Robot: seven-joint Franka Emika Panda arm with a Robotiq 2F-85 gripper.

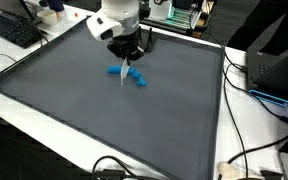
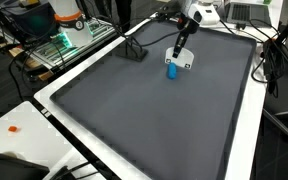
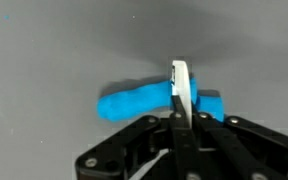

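Note:
My gripper (image 3: 180, 112) is shut on a thin white flat piece (image 3: 180, 85), seen edge-on and held upright between the fingers. Just beyond it a bright blue elongated object (image 3: 134, 102) lies on the dark grey mat (image 3: 64, 50). In both exterior views the gripper (image 1: 130, 57) (image 2: 182, 45) hangs over the far-middle part of the mat. The white piece (image 1: 125, 76) (image 2: 183, 61) reaches down to the blue object (image 1: 116, 71) (image 2: 171, 70). I cannot tell whether they touch.
The mat (image 1: 104, 120) lies on a white table (image 1: 44, 150). A keyboard (image 1: 14, 30) and cables (image 1: 249, 95) lie along its edges. A black stand (image 2: 135, 52) sits on the mat's far edge. A black box (image 1: 279, 65) stands beside the table.

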